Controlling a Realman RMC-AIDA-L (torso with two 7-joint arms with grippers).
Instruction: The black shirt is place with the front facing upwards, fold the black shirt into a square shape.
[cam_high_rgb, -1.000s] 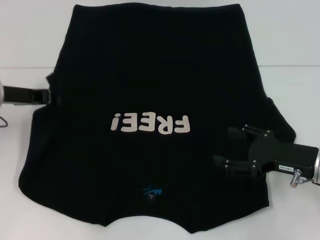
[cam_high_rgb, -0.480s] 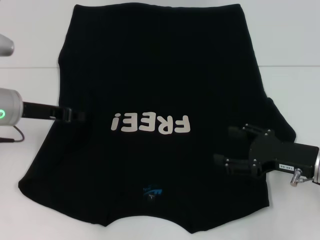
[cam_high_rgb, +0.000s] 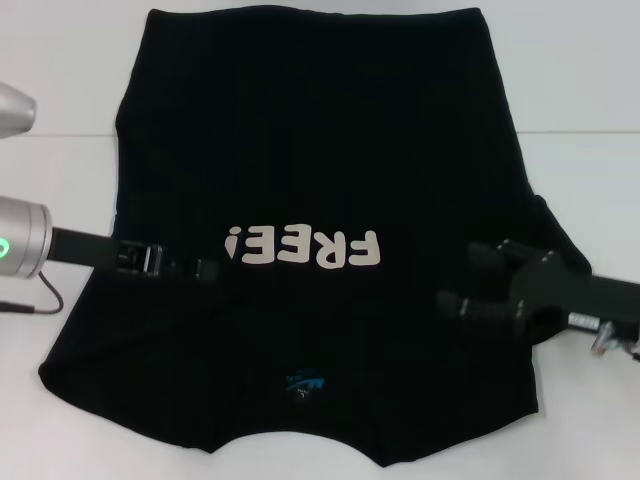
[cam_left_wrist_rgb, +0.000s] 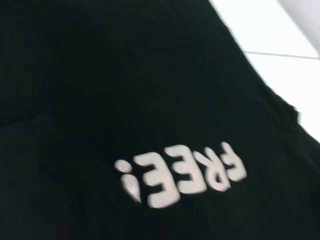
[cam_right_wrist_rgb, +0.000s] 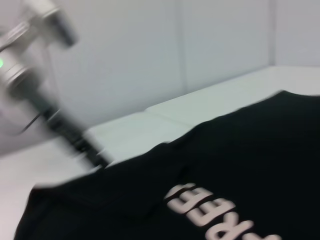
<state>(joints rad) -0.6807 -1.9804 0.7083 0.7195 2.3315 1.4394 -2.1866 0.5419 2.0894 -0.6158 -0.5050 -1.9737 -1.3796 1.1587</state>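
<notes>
The black shirt (cam_high_rgb: 320, 130) lies flat on the white table, front up, with the white "FREE!" lettering (cam_high_rgb: 302, 247) upside down and the blue neck label (cam_high_rgb: 303, 383) near the front edge. My left gripper (cam_high_rgb: 208, 270) reaches in from the left over the shirt, just left of the lettering. It is opening to let go of the fabric of the left sleeve, which is drawn inward. My right gripper (cam_high_rgb: 458, 277) is open, its fingers apart over the shirt's right side. The lettering also shows in the left wrist view (cam_left_wrist_rgb: 185, 172) and the right wrist view (cam_right_wrist_rgb: 215, 210).
The white table (cam_high_rgb: 60, 90) shows on both sides of the shirt, with a seam line across it. The shirt's hem reaches the far edge. The right wrist view shows my left arm (cam_right_wrist_rgb: 47, 112) and a pale wall (cam_right_wrist_rgb: 150, 50) behind.
My left gripper has moved right and nearer, from the shirt's left edge to beside the lettering, taking the left sleeve inward. My right gripper has shifted slightly right.
</notes>
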